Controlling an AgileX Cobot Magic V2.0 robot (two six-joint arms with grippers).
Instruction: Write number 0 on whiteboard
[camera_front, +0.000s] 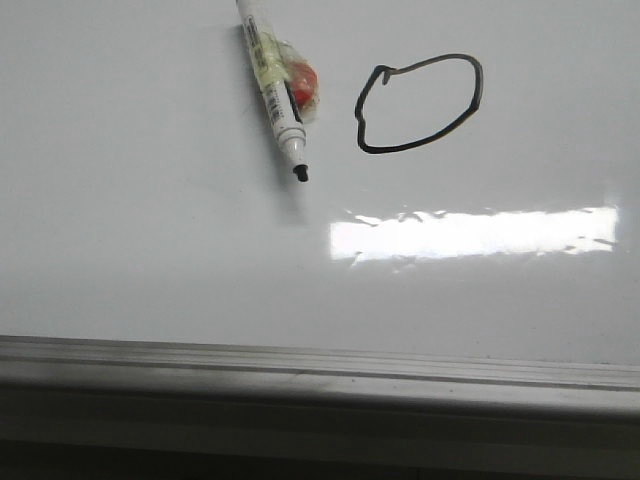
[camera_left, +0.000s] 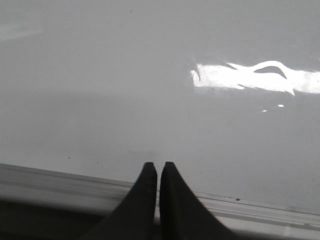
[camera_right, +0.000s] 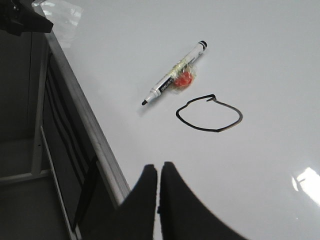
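Both grippers' fingers closed, empty; number 0 (camera_front: 418, 104) beside marker (camera_front: 275, 82); whiteboard (camera_front: 150, 250) rail near.

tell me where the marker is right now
In the front view the marker lies uncapped on the whiteboard, in no gripper's hold, just left of the number 0, its tip pointing toward the rail.

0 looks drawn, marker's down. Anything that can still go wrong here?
1. The marker lies uncapped on the whiteboard, tip bare: it may roll and streak ink, or dry out.
2. It rests close beside the number 0; a careless regrasp could smear the outline.
3. Both the left claw and right claw are shut, so they must open first.
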